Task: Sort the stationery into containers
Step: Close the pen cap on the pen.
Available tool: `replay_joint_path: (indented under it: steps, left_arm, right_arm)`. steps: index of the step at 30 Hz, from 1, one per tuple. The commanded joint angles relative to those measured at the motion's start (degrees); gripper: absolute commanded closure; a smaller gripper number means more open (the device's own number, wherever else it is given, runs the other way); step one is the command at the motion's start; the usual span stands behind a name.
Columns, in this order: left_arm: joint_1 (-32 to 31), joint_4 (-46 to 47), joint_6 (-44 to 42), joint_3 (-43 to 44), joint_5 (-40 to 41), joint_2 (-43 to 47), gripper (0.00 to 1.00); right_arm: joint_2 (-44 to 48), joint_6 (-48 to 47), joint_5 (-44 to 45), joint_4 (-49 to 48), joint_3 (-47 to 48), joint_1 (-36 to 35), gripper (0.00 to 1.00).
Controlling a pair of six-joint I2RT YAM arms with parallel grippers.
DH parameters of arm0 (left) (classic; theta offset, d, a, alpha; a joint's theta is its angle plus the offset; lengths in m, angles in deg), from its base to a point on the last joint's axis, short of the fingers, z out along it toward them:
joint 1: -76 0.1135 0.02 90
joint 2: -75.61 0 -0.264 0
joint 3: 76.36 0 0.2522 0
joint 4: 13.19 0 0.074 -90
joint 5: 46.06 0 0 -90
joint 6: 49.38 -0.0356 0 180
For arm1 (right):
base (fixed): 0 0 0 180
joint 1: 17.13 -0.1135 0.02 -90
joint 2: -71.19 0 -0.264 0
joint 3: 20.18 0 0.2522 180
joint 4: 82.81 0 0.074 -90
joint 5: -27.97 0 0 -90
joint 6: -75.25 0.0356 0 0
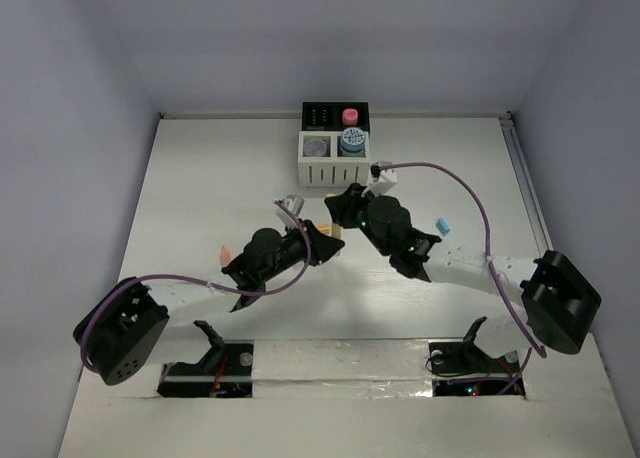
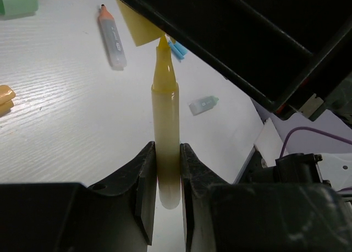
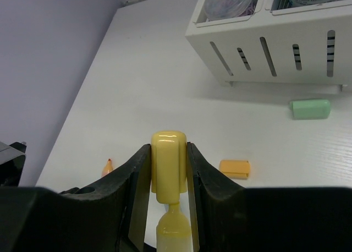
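Marker (image 2: 165,114) — left gripper (image 2: 166,148); cap (image 3: 168,169) — right gripper (image 3: 167,149)

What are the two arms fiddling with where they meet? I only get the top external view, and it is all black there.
Observer: The left wrist view shows the left fingers shut on a translucent yellow marker barrel, its wedge tip bare.
Operator: And the other arm?
Observer: The right wrist view shows the right fingers shut on a short yellow plastic cap, held right at that tip.
Operator: Anything hidden beneath them?
Observer: A short green stub and a short orange stub lie on the white table near the white slatted organiser.
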Motion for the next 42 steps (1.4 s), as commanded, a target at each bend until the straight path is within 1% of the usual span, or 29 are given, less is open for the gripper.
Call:
replay_joint_path:
  steps: [1,22,31,34,39,42]
  left_arm:
    - [-0.14,3.37,0.49,2.23,0.99,0.17,1.0]
    - [-0.14,-0.06,-1.53,2.58,5.56,4.03,1.0]
    - [-0.14,-1.03,-2.5,4.16,7.58,4.82,1.0]
    - [-0.14,-1.47,-2.94,5.13,7.94,5.35,1.0]
    - [-0.14,-1.82,-3.29,6.27,8.46,7.37,1.0]
    - [-0.14,-1.91,-2.76,6.54,7.41,8.95,1.0]
  right_arm:
    - [0.49,-0.11,1.23,-4.21,-0.14,-0.98,0.82]
    - [-0.3,-1.08,3.69,-2.8,-0.4,-2.57,0.82]
    - [-0.48,-0.64,4.39,-4.74,-1.63,-4.76,0.82]
    - [-1.01,-0.81,4.74,-6.66,-2.6,-5.29,0.82]
    - [-0.48,-1.95,6.15,-13.51,-6.72,-6.43,0.82]
    - [-0.13,-2.66,5.72,-17.56,-8.31,-6.43,0.82]
